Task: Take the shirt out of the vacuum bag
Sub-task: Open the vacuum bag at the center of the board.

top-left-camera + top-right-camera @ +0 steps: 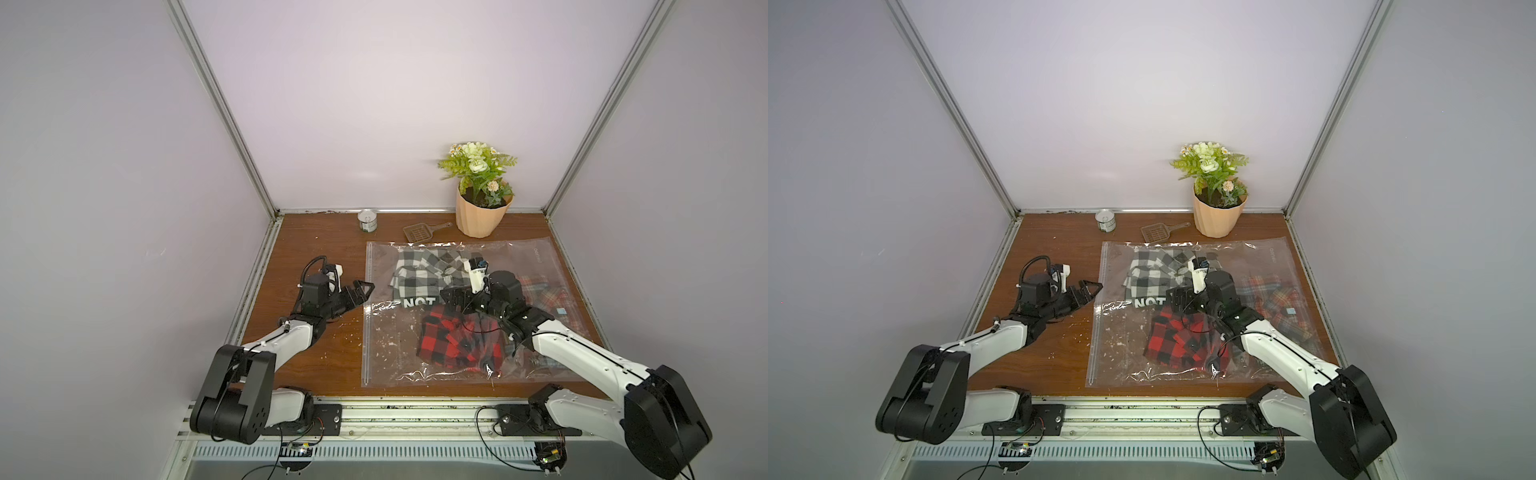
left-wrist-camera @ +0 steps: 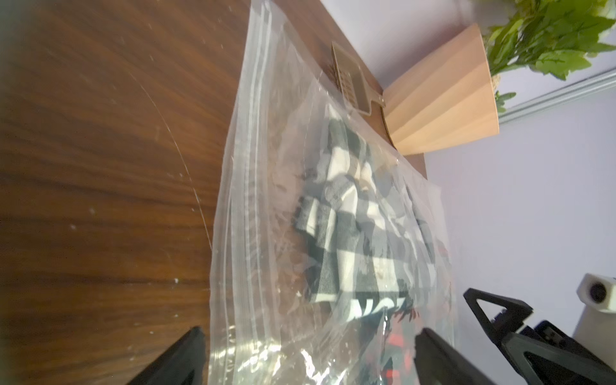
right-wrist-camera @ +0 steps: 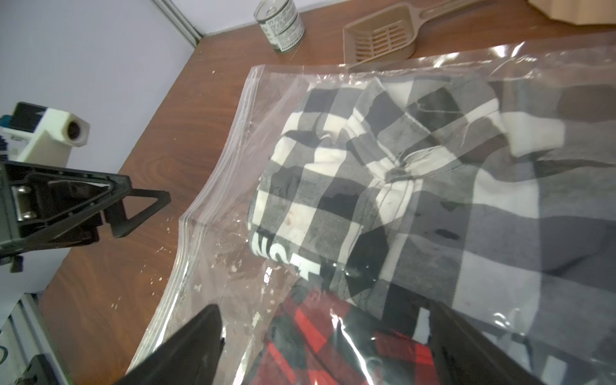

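The clear vacuum bag (image 1: 386,353) (image 1: 1117,353) lies flat on the wooden table, its zip edge (image 1: 367,316) to the left. Inside it are a black-and-white checked shirt (image 1: 419,274) (image 3: 400,166), a red-and-black checked shirt (image 1: 449,336) (image 3: 306,340) and a multicoloured plaid one (image 1: 544,295). My left gripper (image 1: 362,292) (image 2: 310,336) is open at the zip edge, low over the table. My right gripper (image 1: 449,300) (image 3: 323,320) is open over the bag, above where the two checked shirts meet. Neither holds anything.
At the back stand a tin can (image 1: 368,219), a brown slotted scoop (image 1: 419,232) touching the bag's far edge, and a potted plant (image 1: 482,212). Walls close in the table on three sides. Bare wood (image 1: 316,353) lies left of the bag.
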